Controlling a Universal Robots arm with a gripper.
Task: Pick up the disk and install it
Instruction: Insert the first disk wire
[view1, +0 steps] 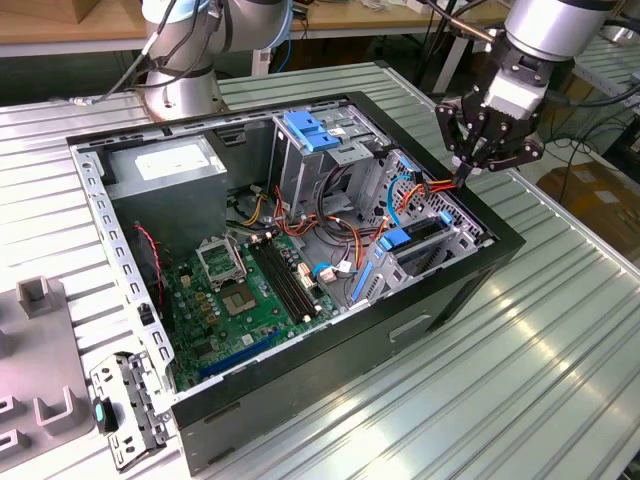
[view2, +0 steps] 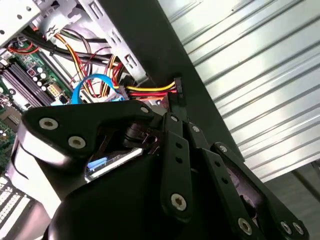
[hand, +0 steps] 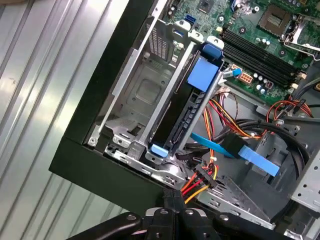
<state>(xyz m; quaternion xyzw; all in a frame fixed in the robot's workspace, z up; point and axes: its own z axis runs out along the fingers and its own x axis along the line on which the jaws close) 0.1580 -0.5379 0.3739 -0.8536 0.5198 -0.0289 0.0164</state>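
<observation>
The disk (view1: 412, 240) sits on edge in the silver drive bay (view1: 455, 215) at the case's corner on the exterior view's right, its blue rails showing. In the first wrist view the disk (hand: 182, 117) is a dark slab with a blue tab, held between the bay's metal walls. My gripper (view1: 463, 178) hangs just above the bay's outer end. Its fingers are shut on a black power connector (view2: 176, 89) with red, yellow and orange wires (hand: 197, 182), close to the disk's end. In the first wrist view my gripper (hand: 172, 202) pinches that connector over the case's black rim.
The open computer case (view1: 300, 390) lies on a ribbed metal table. Inside are a motherboard (view1: 240, 290), a grey box with a white label (view1: 165, 165), a silver cage with a ridged blue clip (view1: 313, 130) and a blue flat cable (hand: 250, 156). A grey fixture (view1: 40, 360) stands at the exterior view's left.
</observation>
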